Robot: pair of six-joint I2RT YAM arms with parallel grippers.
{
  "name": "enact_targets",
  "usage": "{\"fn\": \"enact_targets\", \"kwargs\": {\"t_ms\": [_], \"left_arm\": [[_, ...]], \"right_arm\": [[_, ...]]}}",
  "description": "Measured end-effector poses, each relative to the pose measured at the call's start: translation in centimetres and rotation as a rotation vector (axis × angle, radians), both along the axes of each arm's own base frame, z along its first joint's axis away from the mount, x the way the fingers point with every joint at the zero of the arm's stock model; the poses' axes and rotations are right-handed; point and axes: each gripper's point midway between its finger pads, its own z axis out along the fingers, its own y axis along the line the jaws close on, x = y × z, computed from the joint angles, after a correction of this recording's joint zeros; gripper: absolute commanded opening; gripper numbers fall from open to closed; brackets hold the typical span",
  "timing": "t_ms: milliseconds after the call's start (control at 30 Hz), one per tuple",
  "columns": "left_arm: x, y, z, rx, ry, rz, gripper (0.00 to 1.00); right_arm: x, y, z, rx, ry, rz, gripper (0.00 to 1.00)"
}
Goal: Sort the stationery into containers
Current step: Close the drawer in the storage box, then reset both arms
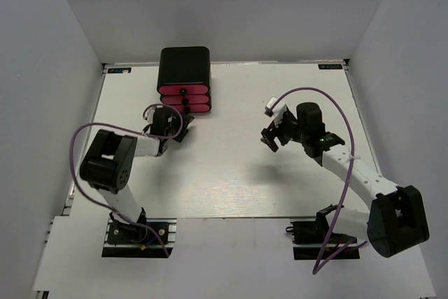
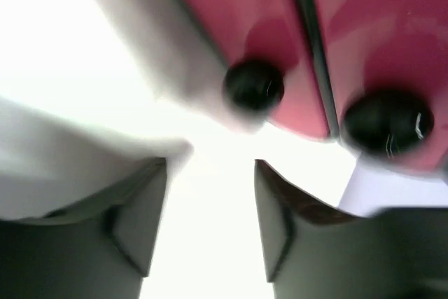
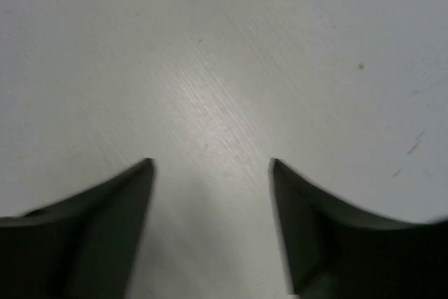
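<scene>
**Left gripper at the drawer knobs, nothing held**

Your left gripper (image 2: pixel 210 166) is spread wide and empty, and its view is blurred. Just ahead of the gap sits a black knob (image 2: pixel 253 85), with a second one off to the side. Each looks small, round, hard and glossy, so expect it to slip. Pinch squarely across its middle, close to the drawer face.

The three pink drawers (image 1: pixel 184 99) are stacked in the black box (image 1: pixel 185 64) at the far side of the table (image 1: pixel 231 173). Their fronts face your bases. Each front runs left to right, so the pull is straight back toward you. The box may be light and could slide with the drawer.

Your right gripper (image 3: pixel 211 166) is also wide open and empty, over the table well apart from the box. No pens show in any view.
</scene>
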Motion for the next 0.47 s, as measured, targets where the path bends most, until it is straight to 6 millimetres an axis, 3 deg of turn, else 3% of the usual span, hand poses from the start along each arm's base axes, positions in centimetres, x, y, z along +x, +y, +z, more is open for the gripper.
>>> {"fn": "enact_targets", "kwargs": {"t_ms": [100, 133, 300, 467], "left_arm": [[-3.4, 0.4, 0.7, 0.007, -0.008, -0.044, 0.83], [-4.7, 0.5, 0.8, 0.011, -0.009, -0.065, 0.99], [-10.1, 1.0, 3.8, 0.083, -0.111, -0.194, 1.00], [-12.0, 1.3, 11.4, 0.179, -0.390, -0.293, 1.00]], "right_arm": [[-0.7, -0.1, -0.3, -0.005, 0.019, 0.011, 0.90], [-0.9, -0.1, -0.4, -0.004, 0.024, 0.012, 0.90], [-1.4, -0.5, 0.1, 0.029, 0.061, -0.043, 0.90], [-1.4, -1.1, 1.6, 0.067, 0.051, -0.117, 0.90]]}}
